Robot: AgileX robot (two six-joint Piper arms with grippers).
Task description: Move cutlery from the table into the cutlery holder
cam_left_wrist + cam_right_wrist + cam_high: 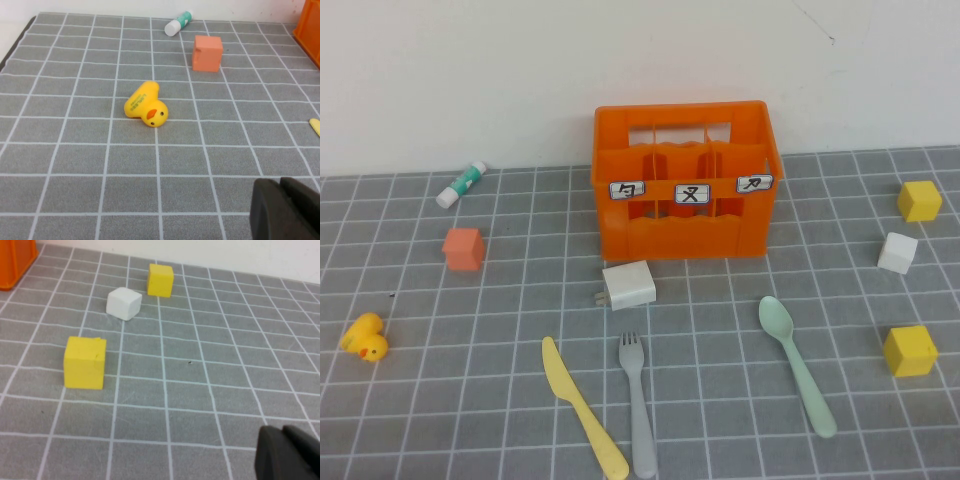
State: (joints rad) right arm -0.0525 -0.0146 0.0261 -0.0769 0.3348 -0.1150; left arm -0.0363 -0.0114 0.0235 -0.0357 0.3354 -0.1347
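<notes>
Nearest the robot's side, three pieces of cutlery flat on the gridded grey table [420, 420], none yet in the holder: pale yellow knife [584, 408] on the left, angled; grey fork [638, 403] just beside it, tines pointing away; mint-green spoon [796, 364] off to the right, bowl toward the far side. All well apart from either arm. Likely light, stiff plastic, smooth and a little slippery; thin and lying flush, so hard to get fingers under. Best taken across the narrow handle near mid-length, pinched from the sides, rather than at the spoon's bowl or the fork's tines.

Left gripper [287, 210] only a dark corner in its wrist view, hanging low over the table's left part, holding nothing visible; fully closed. Right gripper [287, 452] likewise a dark corner over the right part; fully closed too. Neither arm visible from above.

Further out: yellow duck [365, 337] at far left, white charger plug [629, 285] just before the holder, yellow cube [909, 350] at right.

Beyond: orange cube [463, 248], white cube [897, 252], second yellow cube [919, 200].

Farthest: bright orange cutlery holder [686, 180] with three white labels, compartments seemingly empty, and white-and-green tube [460, 184] near the wall.
</notes>
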